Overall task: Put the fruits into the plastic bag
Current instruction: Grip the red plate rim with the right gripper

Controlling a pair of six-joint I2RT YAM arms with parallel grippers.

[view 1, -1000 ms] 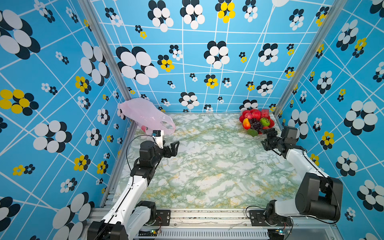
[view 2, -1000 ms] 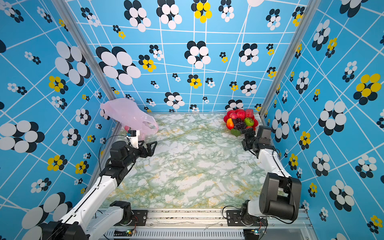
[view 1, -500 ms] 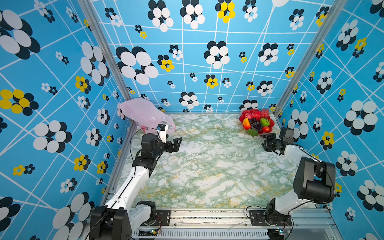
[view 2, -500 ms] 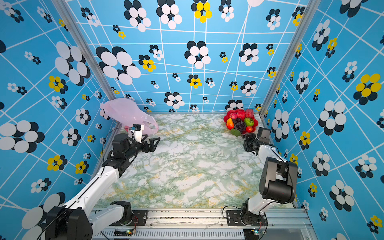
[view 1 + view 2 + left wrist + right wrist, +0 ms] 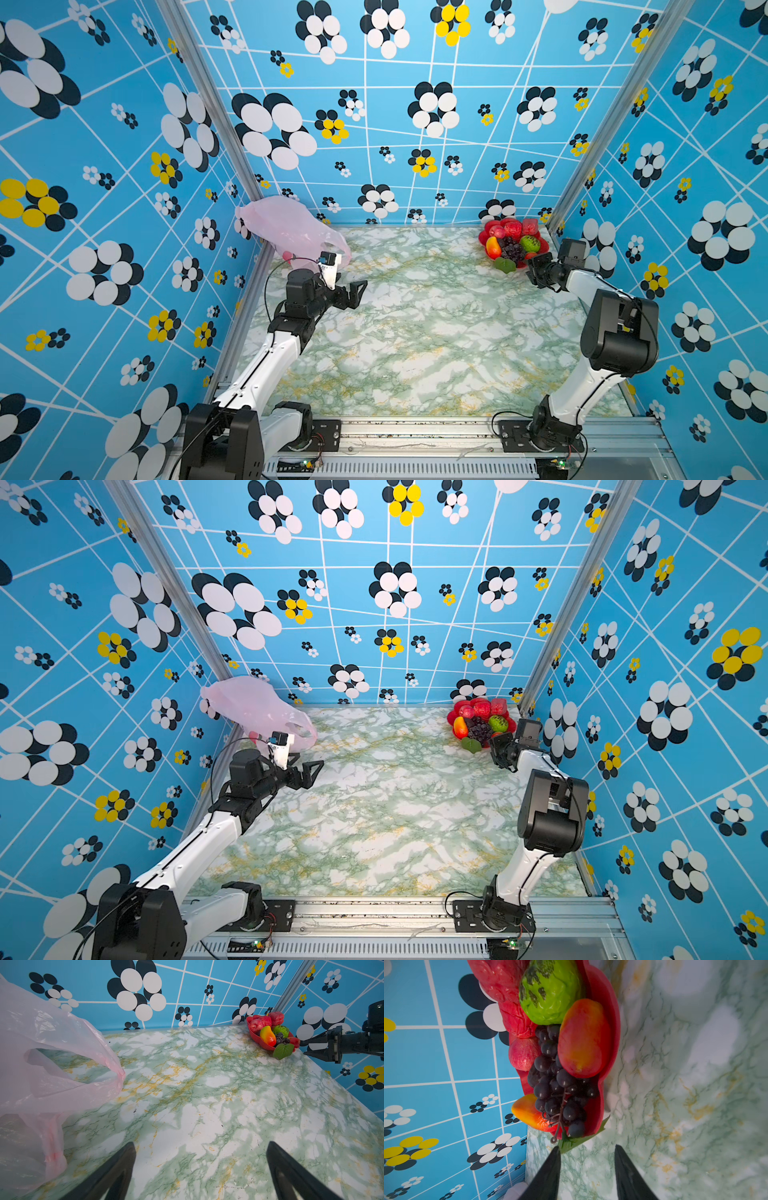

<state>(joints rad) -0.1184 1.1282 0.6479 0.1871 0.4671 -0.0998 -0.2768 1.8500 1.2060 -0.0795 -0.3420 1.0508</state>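
The fruits lie heaped on a red plate in the back right corner: a dark grape bunch, an orange-red mango, a bumpy green fruit and red ones. The pale-pink plastic bag slumps against the back left corner, with its mouth facing the table. My right gripper is open a moderate way just short of the plate. Nothing is between its fingers, and one fingertip is at a green leaf. My left gripper hangs wide open and empty over the table beside the bag.
Patterned blue walls close in the marble table at the back and on both sides. The plate sits tight against the right wall and the back wall. Both arm bases stand on the metal rail at the front.
My right gripper has narrowed its jaws and edged closer to the plate, with its elbow moved forward. The left gripper has shifted slightly and stayed wide open.
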